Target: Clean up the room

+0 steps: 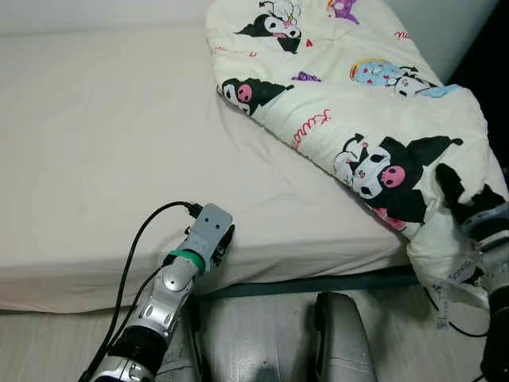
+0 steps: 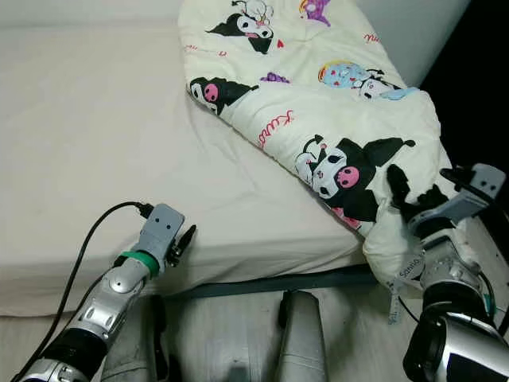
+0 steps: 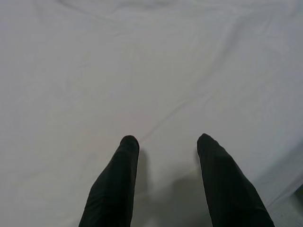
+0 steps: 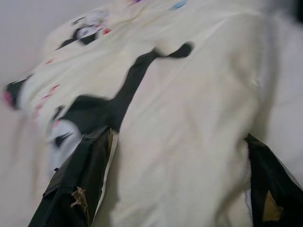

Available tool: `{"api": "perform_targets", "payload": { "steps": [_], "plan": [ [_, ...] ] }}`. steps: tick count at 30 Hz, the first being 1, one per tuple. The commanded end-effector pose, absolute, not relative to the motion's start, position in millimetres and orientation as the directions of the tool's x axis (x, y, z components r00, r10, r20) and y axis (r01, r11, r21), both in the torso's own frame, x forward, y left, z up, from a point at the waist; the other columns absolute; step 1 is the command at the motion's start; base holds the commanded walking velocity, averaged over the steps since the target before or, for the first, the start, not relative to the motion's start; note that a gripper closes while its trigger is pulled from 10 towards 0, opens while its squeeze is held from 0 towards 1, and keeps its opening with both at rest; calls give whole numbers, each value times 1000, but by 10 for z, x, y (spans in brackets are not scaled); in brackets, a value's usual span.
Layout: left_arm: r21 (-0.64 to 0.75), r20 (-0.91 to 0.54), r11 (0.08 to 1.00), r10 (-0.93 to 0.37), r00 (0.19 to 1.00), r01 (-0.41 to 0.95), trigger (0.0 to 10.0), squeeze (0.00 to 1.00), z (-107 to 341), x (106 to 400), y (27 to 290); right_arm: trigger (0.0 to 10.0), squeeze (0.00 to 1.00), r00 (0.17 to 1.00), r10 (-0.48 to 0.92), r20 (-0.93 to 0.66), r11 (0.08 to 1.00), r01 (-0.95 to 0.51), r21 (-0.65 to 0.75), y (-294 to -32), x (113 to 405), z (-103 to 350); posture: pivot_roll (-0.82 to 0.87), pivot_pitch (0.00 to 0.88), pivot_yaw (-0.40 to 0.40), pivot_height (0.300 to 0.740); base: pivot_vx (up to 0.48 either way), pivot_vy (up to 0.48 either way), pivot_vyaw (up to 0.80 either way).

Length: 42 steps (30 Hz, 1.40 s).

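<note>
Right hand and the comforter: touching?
Touching. In the right wrist view, the right hand is open with the comforter bulging between its fingers, pressed against both.

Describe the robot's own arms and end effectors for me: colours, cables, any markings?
Both arms are silver with dark joints. The left arm has a green ring at the wrist, a grey camera block and a black cable looping off it. Each end effector, left end effector and right end effector, has two long black fingers.

Comforter (image 1: pixel 350 103) on the bed's (image 1: pixel 103 143) right side, its corner seemingly overhanging the front edge, left side bare
</note>
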<state>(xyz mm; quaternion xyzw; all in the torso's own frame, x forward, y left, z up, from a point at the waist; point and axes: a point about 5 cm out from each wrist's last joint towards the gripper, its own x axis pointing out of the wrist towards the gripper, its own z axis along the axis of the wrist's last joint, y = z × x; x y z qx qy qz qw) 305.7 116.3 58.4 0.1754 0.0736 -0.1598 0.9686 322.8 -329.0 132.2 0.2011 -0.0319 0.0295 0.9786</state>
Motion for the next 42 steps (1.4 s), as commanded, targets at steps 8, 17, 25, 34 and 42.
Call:
{"api": "perform_targets", "payload": {
  "steps": [8,17,25,34,42],
  "plan": [
    [325,-212,890,-259,942,318,10000,0,600,3029,1248,10000,0,784,619,45,726,-593,348,-2232,3309,1075,35,62,98,535,0,0,0],
    [325,-199,887,-275,940,329,10000,0,659,3081,1203,10000,0,301,953,-22,292,-899,327,-1381,2675,947,7,67,96,535,0,0,0],
    [320,-197,885,-285,938,337,10000,0,676,3100,1146,10000,0,-4,1000,4,-6,-906,422,-1174,2115,1107,-19,65,85,535,0,0,0],
    [312,-201,887,-290,936,341,10000,0,659,3097,1095,10000,0,77,994,74,50,-949,311,-1204,2284,1502,-30,63,68,535,0,0,0],
    [303,-199,892,-284,938,334,10000,0,654,3085,1090,10000,0,685,728,14,683,-724,-93,-1736,2963,1645,-22,71,61,535,0,0,0]
  ]
}}
